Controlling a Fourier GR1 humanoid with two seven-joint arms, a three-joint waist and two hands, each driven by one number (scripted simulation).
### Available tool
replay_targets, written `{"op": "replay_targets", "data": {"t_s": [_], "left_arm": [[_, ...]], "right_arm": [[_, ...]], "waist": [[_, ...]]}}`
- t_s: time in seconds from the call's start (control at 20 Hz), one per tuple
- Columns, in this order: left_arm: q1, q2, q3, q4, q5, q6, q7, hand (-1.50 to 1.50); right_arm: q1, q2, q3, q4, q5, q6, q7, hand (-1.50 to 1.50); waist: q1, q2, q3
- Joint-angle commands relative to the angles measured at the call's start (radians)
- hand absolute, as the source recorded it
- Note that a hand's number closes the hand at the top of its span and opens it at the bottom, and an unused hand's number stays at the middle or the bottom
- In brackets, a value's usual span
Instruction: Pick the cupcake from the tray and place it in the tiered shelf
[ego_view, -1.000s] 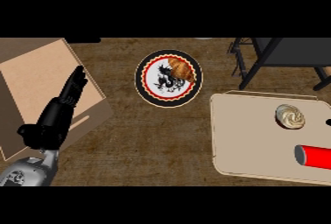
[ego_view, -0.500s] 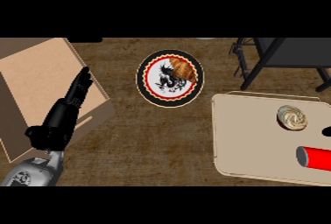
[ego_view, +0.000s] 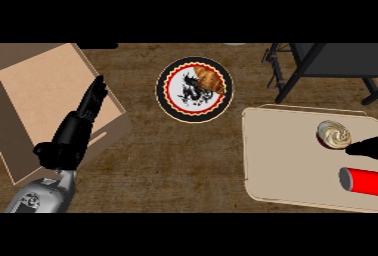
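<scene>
Brown counter (ego_view: 184, 165): one tray (ego_view: 288, 160), one plate (ego_view: 193, 118), one shelf (ego_view: 325, 60).
Your one cupcake (ego_view: 336, 134) sits on the tray, at right. The right hand (ego_view: 365, 148) is just beside it, perhaps touching, and you cannot tell its grip. The left hand (ego_view: 77, 130) is straight-fingered at lower left.

A: How is the light here?

B: Even and rather dim. The brown tabletop (ego_view: 184, 165) reads dark, and no pool of light falls anywhere on it.

A: What comes out brightest?

B: The pale tray (ego_view: 288, 155) and the white middle of the plate (ego_view: 193, 89). Neither shows glare.

A: Any shine at all?

B: Only a soft grey sheen along the forearm below the black left hand (ego_view: 74, 135).

A: Shadows?

B: Faint ones. A thin darker line follows the tray's left and lower edges, and the cardboard box (ego_view: 44, 90) has a darker band on its right wall. I cannot tell where the light comes from.
</scene>
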Motion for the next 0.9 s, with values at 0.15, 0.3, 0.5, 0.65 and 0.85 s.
{"op": "replay_targets", "data": {"t_s": [0.15, 0.3, 0.5, 0.65, 0.85], "left_arm": [[-0.002, -0.072, -0.034, 0.118, -0.006, -0.015, 0.016, 0.00], [0.033, -0.040, 0.011, 0.144, 0.016, -0.054, -0.024, 0.00], [0.025, -0.074, -0.011, 0.099, -0.004, -0.035, 0.028, 0.00], [0.029, -0.089, -0.014, 0.156, -0.023, -0.045, -0.033, 0.00], [0.021, -0.102, -0.012, 0.133, -0.038, -0.035, 0.001, 0.00]], "right_arm": [[-0.047, 0.023, 0.007, 0.018, 0.067, 0.005, 0.069, -1.50], [-0.048, 0.050, 0.021, -0.031, 0.080, -0.001, 0.112, -1.50], [-0.024, 0.101, 0.050, -0.002, 0.134, -0.029, 0.098, -1.50], [-0.071, 0.121, 0.052, 0.010, 0.138, -0.012, 0.136, -1.50], [-0.074, 0.133, 0.050, 0.033, 0.155, -0.005, 0.130, -1.50]], "waist": [[-0.006, 0.024, -0.018], [-0.006, 0.023, -0.019], [-0.004, 0.022, -0.018], [-0.004, 0.024, -0.019], [-0.002, 0.023, -0.018]]}}
